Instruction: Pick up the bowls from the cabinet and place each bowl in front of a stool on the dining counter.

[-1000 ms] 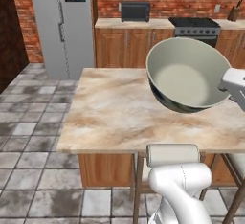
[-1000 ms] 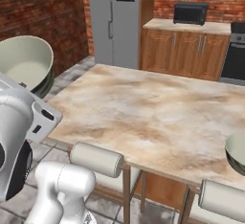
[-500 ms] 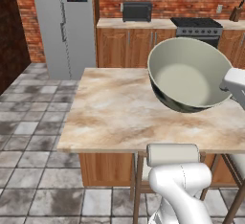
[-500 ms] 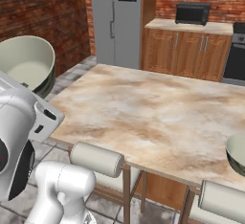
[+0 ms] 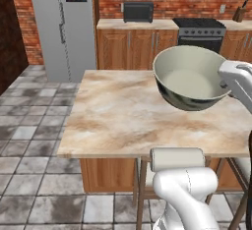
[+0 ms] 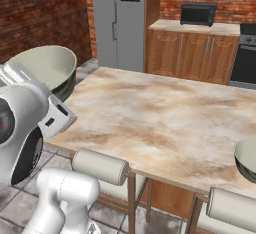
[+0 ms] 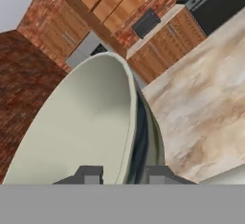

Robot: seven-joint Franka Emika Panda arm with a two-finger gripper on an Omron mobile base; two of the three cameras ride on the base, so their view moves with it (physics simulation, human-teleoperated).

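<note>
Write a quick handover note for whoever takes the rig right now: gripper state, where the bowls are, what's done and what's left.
Gripper: jaws shut on the rim of the held bowl, one finger inside, one outside, bowl carried tilted in the air near the dining counter.
Second bowl: already on the counter, at its near edge by the right-hand stool.
Done: one bowl placed.
Left: set the held bowl down in front of the other stool, then release.

Marbled dining counter (image 6: pixel 160 118), one bowl (image 6: pixel 247 159) at its near right edge
</note>
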